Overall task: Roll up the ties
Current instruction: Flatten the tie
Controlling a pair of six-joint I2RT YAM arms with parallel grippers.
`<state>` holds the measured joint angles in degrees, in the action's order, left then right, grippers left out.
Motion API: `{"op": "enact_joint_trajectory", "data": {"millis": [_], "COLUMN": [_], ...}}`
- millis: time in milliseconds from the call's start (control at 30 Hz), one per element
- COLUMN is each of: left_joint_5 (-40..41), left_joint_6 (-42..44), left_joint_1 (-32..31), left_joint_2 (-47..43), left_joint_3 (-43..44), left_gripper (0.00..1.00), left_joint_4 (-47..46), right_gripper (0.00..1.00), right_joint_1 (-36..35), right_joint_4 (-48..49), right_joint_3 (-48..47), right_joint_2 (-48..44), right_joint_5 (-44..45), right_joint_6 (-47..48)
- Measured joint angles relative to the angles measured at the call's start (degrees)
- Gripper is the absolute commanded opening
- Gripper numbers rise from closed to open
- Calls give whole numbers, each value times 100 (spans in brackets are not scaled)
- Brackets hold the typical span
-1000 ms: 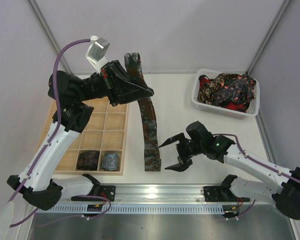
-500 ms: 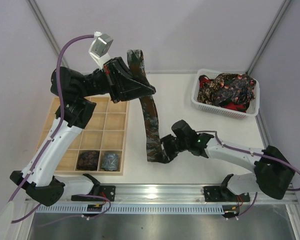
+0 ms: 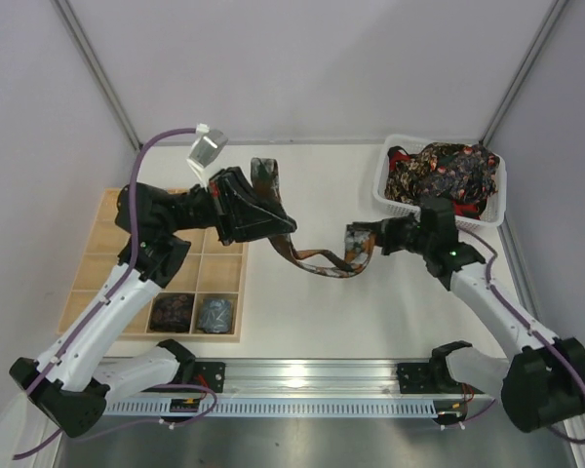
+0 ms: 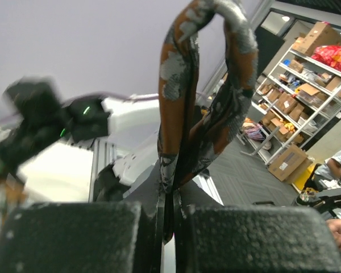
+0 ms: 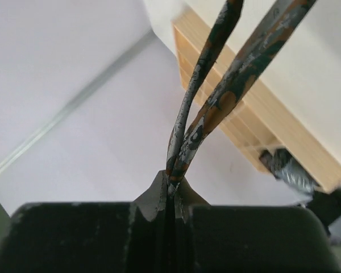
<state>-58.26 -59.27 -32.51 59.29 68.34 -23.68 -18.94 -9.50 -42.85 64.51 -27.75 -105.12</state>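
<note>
A brown, grey and orange patterned tie (image 3: 317,261) hangs in a sagging span above the table between my two grippers. My left gripper (image 3: 278,226) is shut on its folded upper end, which loops up above the jaws in the left wrist view as the tie (image 4: 202,96). My right gripper (image 3: 370,240) is shut on the other end, and two strands of the tie (image 5: 216,96) run out of its jaws. Two small rolled ties (image 3: 173,312) (image 3: 214,313) sit in the front cells of the wooden grid tray (image 3: 96,255). More ties (image 3: 439,174) are heaped in the white basket (image 3: 395,207).
The wooden tray lies at the left under my left arm. The white basket stands at the back right, just behind my right wrist. A metal rail (image 3: 312,375) runs along the near table edge. Frame posts (image 3: 97,73) rise at the back corners.
My right gripper closed on the tie's lower end and carried it up and to the right, toward the basket. The tie went from hanging straight to a sagging span. My left gripper lowered slightly.
</note>
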Motion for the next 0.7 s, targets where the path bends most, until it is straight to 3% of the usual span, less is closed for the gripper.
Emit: {"op": "enact_joint_trajectory", "data": {"millis": [233, 400, 533, 700], "left_joint_5": [109, 203, 374, 756], "left_joint_6": [846, 946, 1217, 1753], "left_joint_1": [-417, -809, -898, -1097], "left_joint_2": [249, 601, 697, 625], "left_joint_3": [-1034, -2511, -3576, -3967], "left_gripper": [0, 1, 1, 0], "left_joint_4": [-317, -1239, -1178, -918], "right_gripper": [0, 0, 0, 2], "right_joint_1": [1703, 2175, 2422, 2868], "right_joint_4": [212, 782, 1222, 1309], "right_joint_3": [835, 1602, 2035, 2197], "right_joint_2": [-592, -964, -1027, -778], "right_joint_5": [-98, -118, -140, -166], "right_joint_6": [1419, 2179, 2649, 3405]}}
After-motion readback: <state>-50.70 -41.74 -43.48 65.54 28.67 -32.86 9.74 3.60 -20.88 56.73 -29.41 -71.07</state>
